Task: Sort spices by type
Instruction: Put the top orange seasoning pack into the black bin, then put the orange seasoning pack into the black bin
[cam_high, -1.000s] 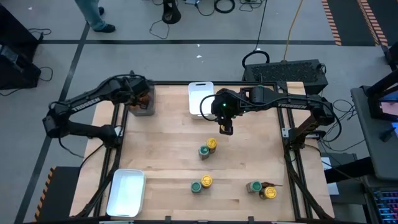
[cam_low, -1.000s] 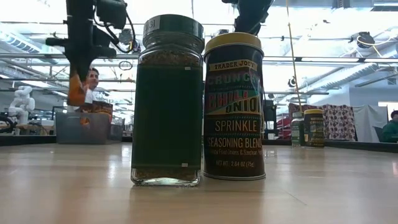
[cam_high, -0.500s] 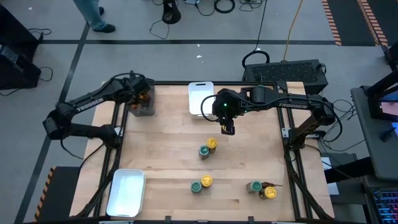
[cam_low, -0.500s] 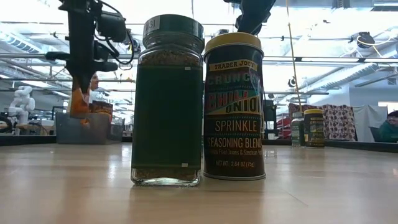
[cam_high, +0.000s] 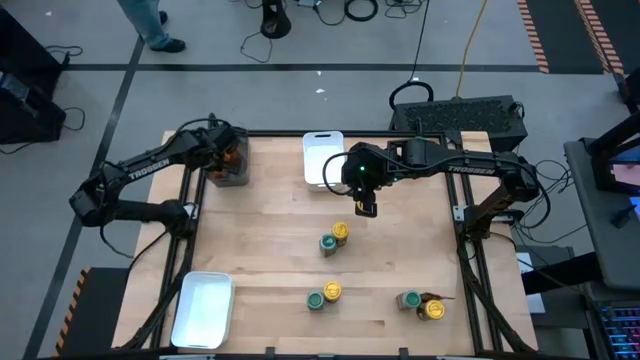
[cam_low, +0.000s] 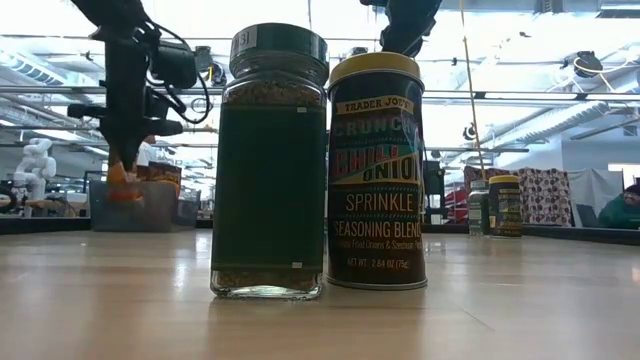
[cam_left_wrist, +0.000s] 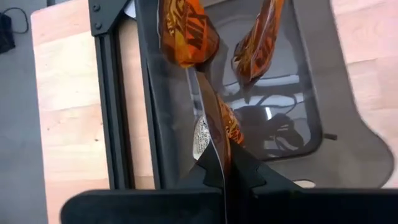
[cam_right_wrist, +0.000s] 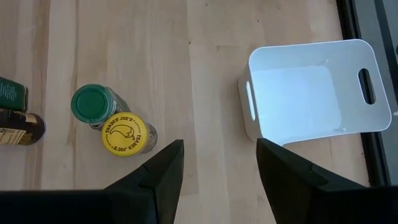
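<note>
Hanging over your far-left bin, the left gripper pinches a glossy orange packet; your right gripper gapes above green-lidded and yellow-lidded jars.

Wood table, glass and tin jars, glossy packets, plastic bins

The table is pale wood planks with a smooth, faintly shiny finish that mirrors the jars in the low view. The green-lidded jar looks like clear glass with a dark plastic cap; the yellow-lidded jar beside it, at 3 o'clock, looks like printed tin with a glossy wrap and a matt yellow lid. The orange packets are crinkled, glossy foil-like film. The bin has smooth, clear, reflective plastic walls. The tray is smooth matt white plastic. The right gripper has matt black plastic fingers.
</note>
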